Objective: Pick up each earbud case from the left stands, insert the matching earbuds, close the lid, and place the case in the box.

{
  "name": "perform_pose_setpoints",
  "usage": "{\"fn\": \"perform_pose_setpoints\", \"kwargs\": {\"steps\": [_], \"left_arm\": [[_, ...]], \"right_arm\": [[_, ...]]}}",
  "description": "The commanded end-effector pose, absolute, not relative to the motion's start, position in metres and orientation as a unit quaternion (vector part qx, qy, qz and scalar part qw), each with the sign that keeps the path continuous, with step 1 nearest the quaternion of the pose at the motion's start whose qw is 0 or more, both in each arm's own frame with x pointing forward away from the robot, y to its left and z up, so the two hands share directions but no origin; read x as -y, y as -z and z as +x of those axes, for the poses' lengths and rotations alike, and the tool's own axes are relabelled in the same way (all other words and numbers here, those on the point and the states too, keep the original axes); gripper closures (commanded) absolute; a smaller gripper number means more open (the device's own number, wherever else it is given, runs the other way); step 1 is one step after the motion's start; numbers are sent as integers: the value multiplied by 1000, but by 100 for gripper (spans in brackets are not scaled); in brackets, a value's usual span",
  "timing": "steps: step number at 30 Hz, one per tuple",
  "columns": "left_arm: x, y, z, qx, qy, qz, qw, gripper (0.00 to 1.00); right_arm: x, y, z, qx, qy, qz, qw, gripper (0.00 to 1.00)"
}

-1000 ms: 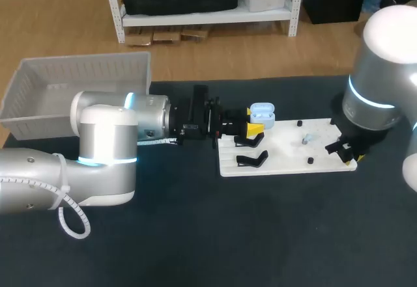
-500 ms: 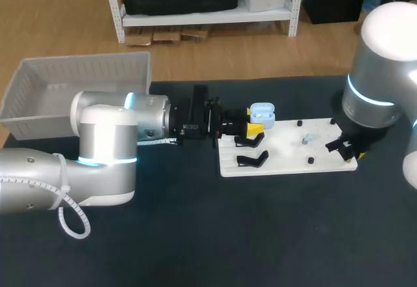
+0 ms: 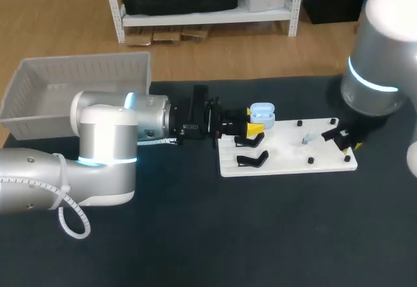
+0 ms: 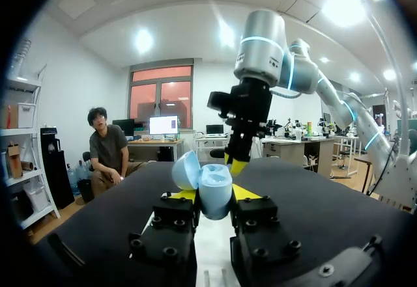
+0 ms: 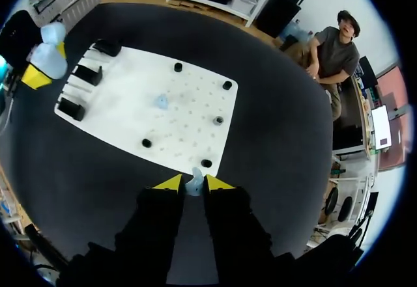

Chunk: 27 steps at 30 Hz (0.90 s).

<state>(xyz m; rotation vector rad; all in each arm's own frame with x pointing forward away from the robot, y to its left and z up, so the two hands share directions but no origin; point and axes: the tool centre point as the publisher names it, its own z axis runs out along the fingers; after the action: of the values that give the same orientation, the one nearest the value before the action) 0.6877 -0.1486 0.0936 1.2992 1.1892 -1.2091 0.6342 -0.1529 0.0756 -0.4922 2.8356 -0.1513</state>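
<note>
- Stand (image 3: 251,160) of black plastic, at the near-left corner of the white board (image 3: 287,163), holds nothing.
- Loose earbud (image 3: 304,139) lies toward the middle of the board, right of the stand. It looks tiny, light and smooth, so it would likely squirt out of a hard pinch. A gentle grip across its body seems best.
- Right fingers (image 5: 171,183) hang over the board's right edge, clamped on a second earbud (image 5: 194,183) right at their yellow tips. That is a shallow hold that a knock could loosen.
- Earbud case (image 4: 212,192) is off its stand, over the board's far-left corner. The left fingers (image 4: 246,192) are closed on the two sides of its lower shell, and its lid (image 4: 186,170) stands open.
- The case looks to be a hard, glossy, light shell, probably slippery. Holding the base leaves the hinge free for closing.
- I cannot tell whether its wells hold anything.
- Box (image 3: 39,114), pale plastic, sits well left of the board and farther back. No case shows in it.
</note>
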Motion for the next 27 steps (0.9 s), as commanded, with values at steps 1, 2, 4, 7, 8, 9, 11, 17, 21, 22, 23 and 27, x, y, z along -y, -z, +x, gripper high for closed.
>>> {"fn": "perform_pose_setpoints", "kwargs": {"steps": [1,2,4,7,8,9,11,17,21,22,23,27], "left_arm": [[149,-93,686,-488,494,531,485,100],[149,-93,686,-488,494,531,485,100],[149,-93,686,-488,494,531,485,100],[149,-93,686,-488,494,531,485,100],[149,-93,686,-488,494,531,485,100],[149,-93,686,-488,494,531,485,100],[149,-93,686,-488,494,531,485,100],[149,-93,686,-488,494,531,485,100],[149,-93,686,-488,494,531,485,100],[149,-93,686,-488,494,531,485,100],[149,-93,686,-488,494,531,485,100],[149,-93,686,-488,494,531,485,100]], "right_arm": [[141,-108,627,-978,51,-165,116,100],[136,-112,625,-979,49,-163,112,100],[127,-119,622,-979,54,-166,101,100],[114,-127,616,-980,60,-169,88,100],[110,-129,615,-980,62,-169,87,100],[106,-131,614,-980,67,-169,85,100],[98,-136,612,-980,67,-167,86,100],[89,-137,605,-982,53,-151,97,100],[91,-136,600,-982,51,-147,107,100],[91,-136,600,-982,51,-147,107,100],[91,-136,600,-982,51,-147,107,100],[91,-136,600,-982,51,-147,107,100]]}}
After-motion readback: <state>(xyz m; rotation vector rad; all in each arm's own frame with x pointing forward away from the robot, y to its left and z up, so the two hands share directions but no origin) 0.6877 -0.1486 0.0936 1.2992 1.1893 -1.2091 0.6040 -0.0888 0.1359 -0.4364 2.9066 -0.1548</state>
